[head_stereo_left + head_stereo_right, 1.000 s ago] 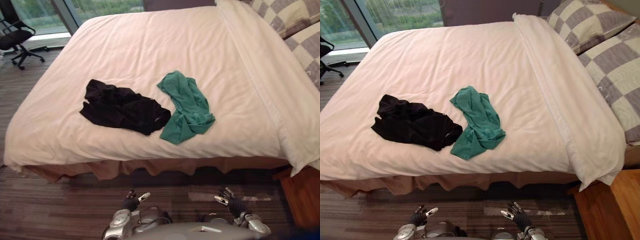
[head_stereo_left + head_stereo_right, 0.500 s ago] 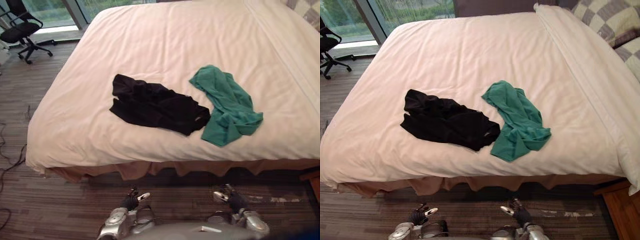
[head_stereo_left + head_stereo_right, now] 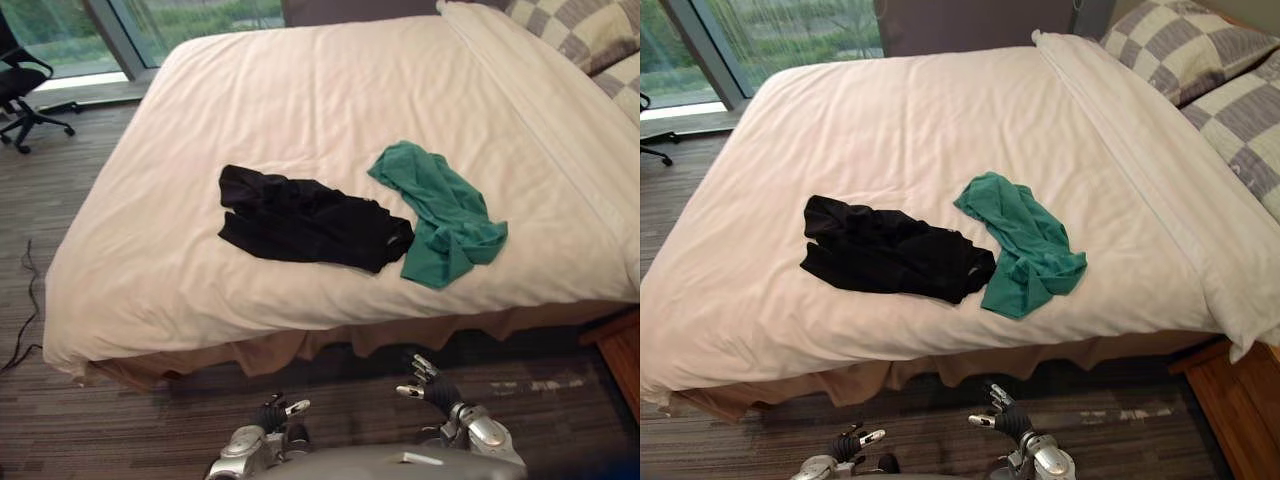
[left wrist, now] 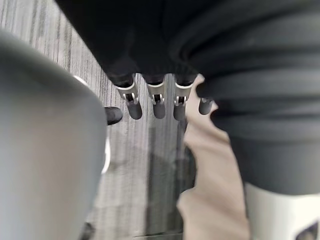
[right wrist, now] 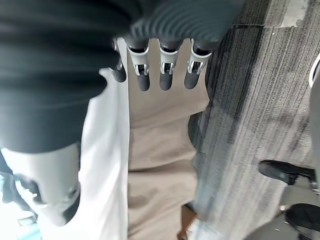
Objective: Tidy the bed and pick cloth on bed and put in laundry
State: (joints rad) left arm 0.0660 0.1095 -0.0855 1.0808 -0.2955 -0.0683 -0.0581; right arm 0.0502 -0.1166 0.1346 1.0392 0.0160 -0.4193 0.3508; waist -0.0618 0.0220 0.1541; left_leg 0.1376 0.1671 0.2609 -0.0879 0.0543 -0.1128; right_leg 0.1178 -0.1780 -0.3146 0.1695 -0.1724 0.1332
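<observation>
A crumpled black cloth (image 3: 305,218) lies on the white duvet of the bed (image 3: 300,90), near its front edge. Right beside it, touching its right end, lies a green cloth (image 3: 440,212). Both hands hang low over the floor in front of the bed, well short of the clothes. My left hand (image 3: 272,412) is open with its fingers (image 4: 157,102) straight and holding nothing. My right hand (image 3: 432,388) is also open, its fingers (image 5: 167,72) straight above the bed skirt and carpet.
Checkered pillows (image 3: 1200,50) lie at the bed's head on the right. A wooden nightstand (image 3: 1235,400) stands at the bed's right corner. A black office chair (image 3: 18,88) is at the far left by the window. Striped carpet (image 3: 120,430) runs along the bed's front.
The camera has swung left and then partly back, so the whole picture shifted. Both clothes lie where they were. The right hand sits slightly higher; the left stays low.
</observation>
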